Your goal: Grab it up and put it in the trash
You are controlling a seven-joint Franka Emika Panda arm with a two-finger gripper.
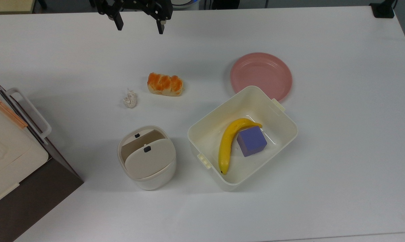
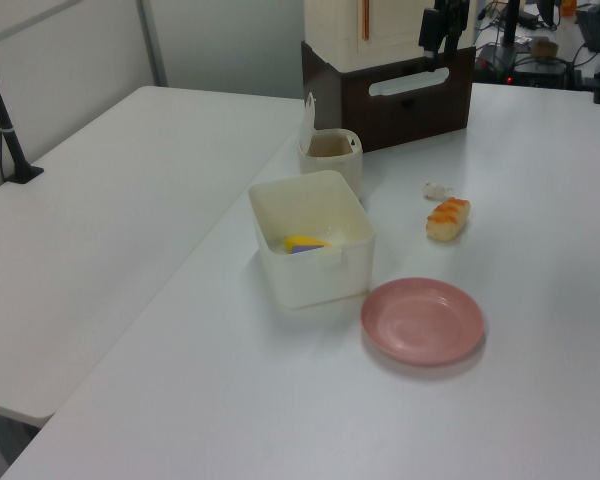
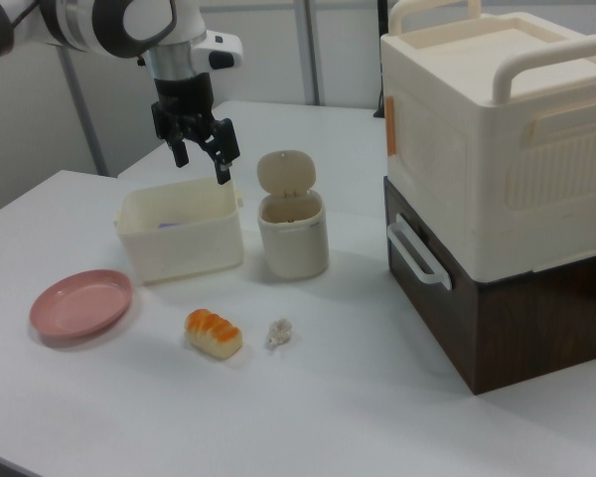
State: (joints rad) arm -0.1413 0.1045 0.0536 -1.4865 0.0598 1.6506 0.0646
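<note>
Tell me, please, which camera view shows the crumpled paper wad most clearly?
The top view: the paper wad lies in the open on the white table, apart from the bread, its lumpy outline plain. In the right view it is a small pale lump beside the bread. In the left view it is a faint speck.

Bright, even overhead light, soft faint shadows on the white table (image 1: 340,134), slightly hazy views.
</note>
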